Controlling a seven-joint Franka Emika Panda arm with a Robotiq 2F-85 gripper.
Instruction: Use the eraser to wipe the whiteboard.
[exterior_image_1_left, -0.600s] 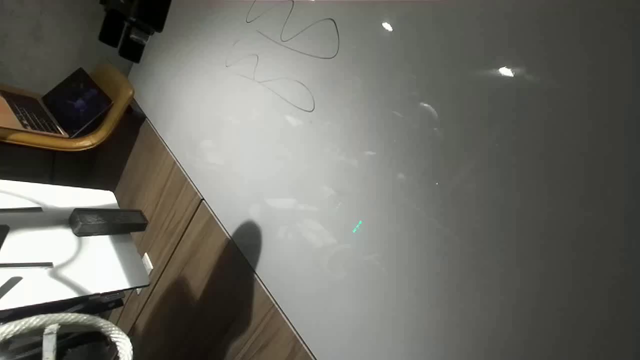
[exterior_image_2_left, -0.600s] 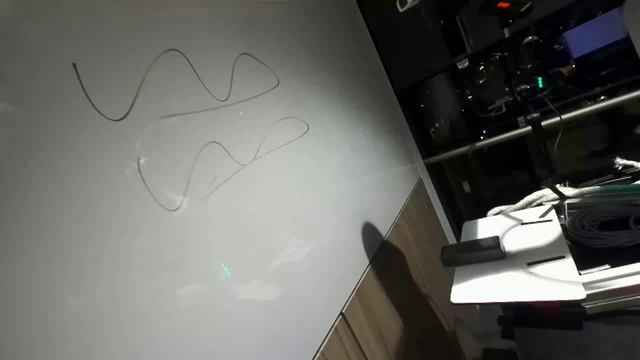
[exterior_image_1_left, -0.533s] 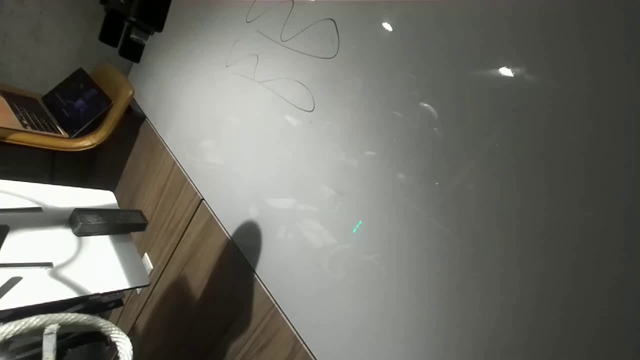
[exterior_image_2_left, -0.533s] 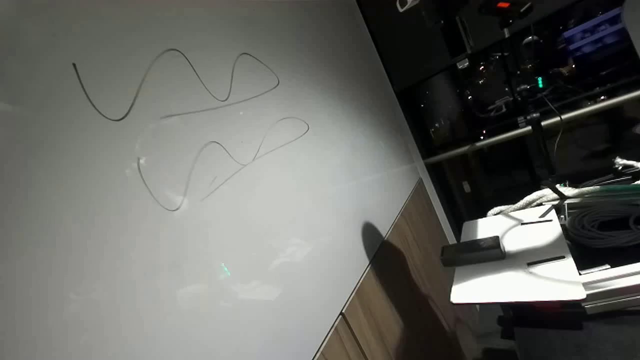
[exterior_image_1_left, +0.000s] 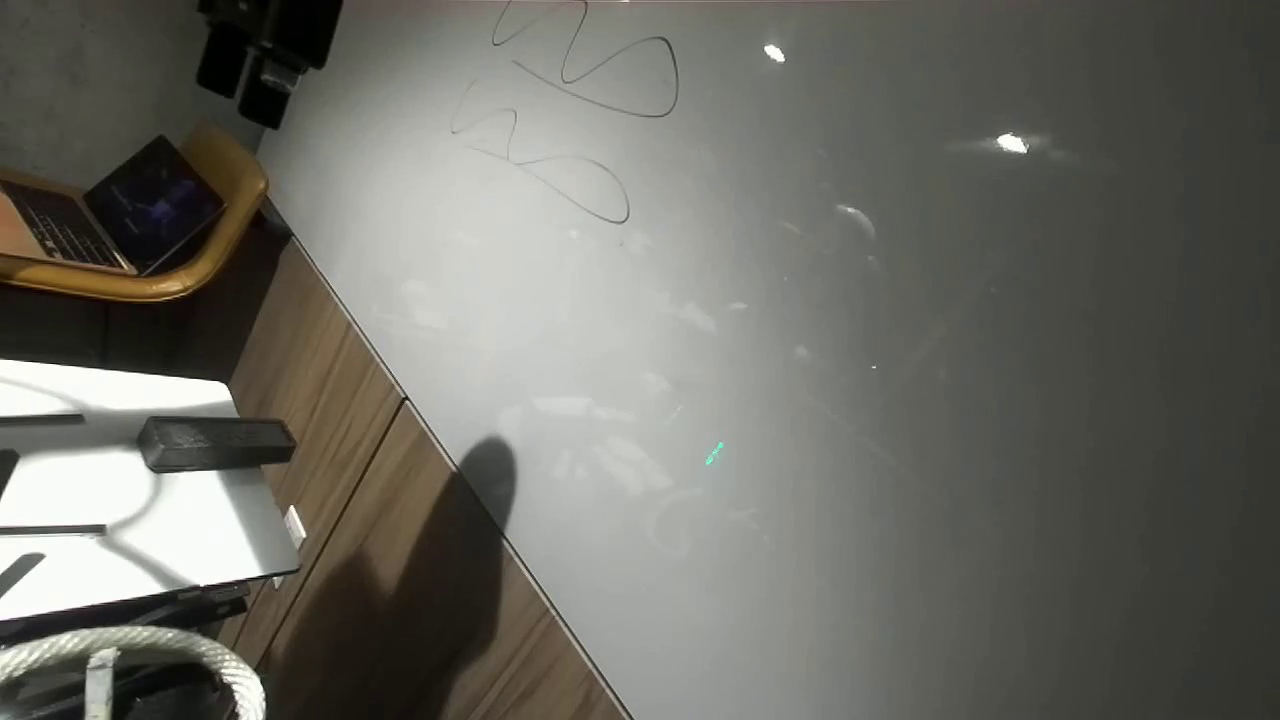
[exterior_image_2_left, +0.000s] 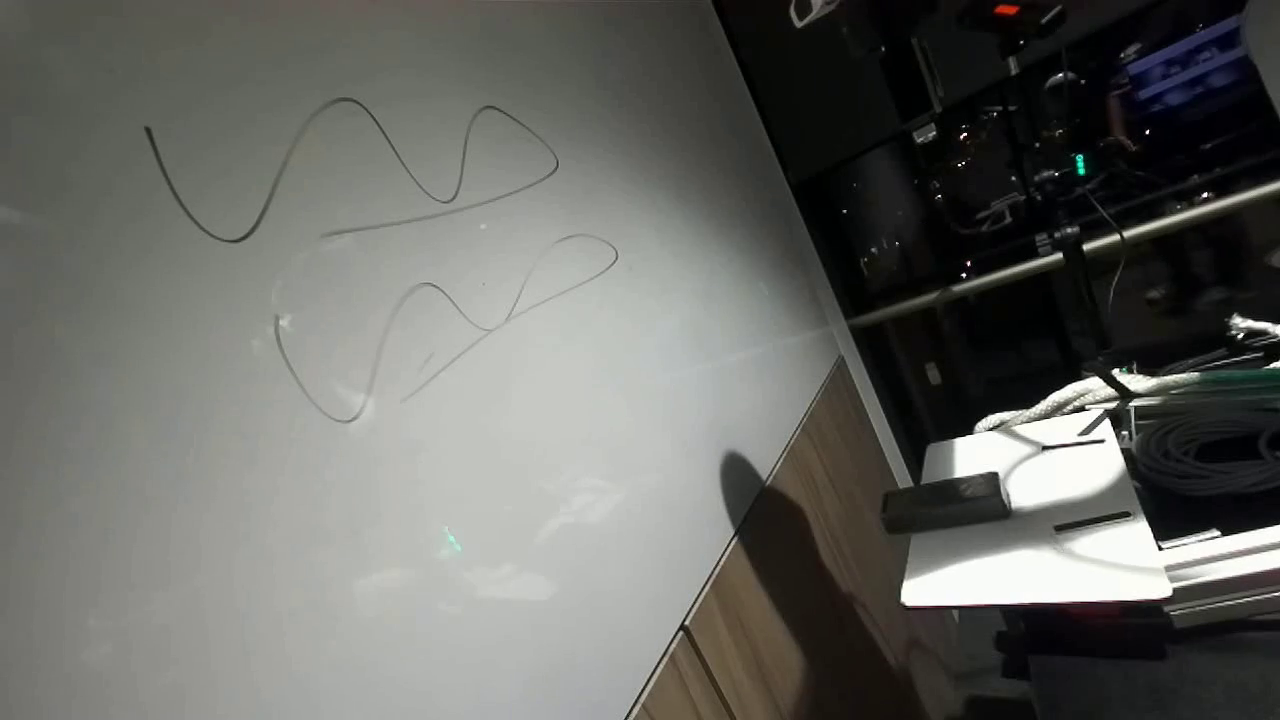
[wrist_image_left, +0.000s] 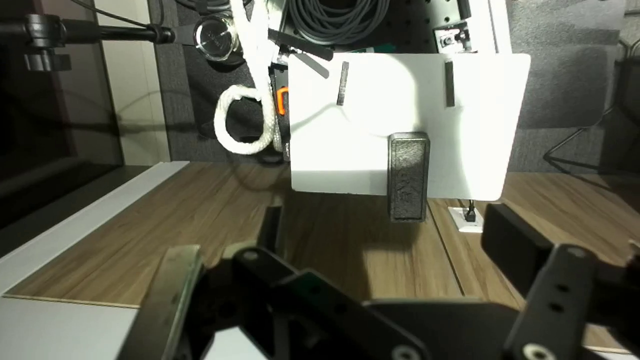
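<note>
A thick white braided rope (wrist_image_left: 267, 95) loops just beside one side of the smooth white rectangular tabletop (wrist_image_left: 325, 155), and a flat black bar (wrist_image_left: 300, 44) overlaps the corner there in the wrist view. A coil of grey cable (wrist_image_left: 340, 37) lies past the tabletop's slotted side. Opposite, a small white plate (wrist_image_left: 460, 227) with a black plug (wrist_image_left: 470, 215) is set in the brown wood-grain surface (wrist_image_left: 230, 200). In an exterior view, an unfolded laptop (exterior_image_1_left: 155, 205) rests on a tan chair (exterior_image_1_left: 235, 180).

The small black rectangular eraser (wrist_image_left: 408, 175) lies on the tabletop, one end overhanging its edge toward the wood-grain surface. The black end effector (wrist_image_left: 390, 235) is released, jaws wide apart, with the eraser showing in the gap and clear of both.

Since the earlier frames, the soft dark shadow (exterior_image_1_left: 420, 590) across the wood-grain surface and the border of the large glossy grey-white whiteboard (exterior_image_1_left: 950, 480) has shifted slightly. The eraser and the thin dark looped scribbles (exterior_image_2_left: 343, 99) on the whiteboard are unchanged.

In both exterior views the whiteboard meets the wood-grain surface along a straight border and spreads broadly beyond it. The tabletop extends on both long sides of the eraser, slightly wider toward the rope.
</note>
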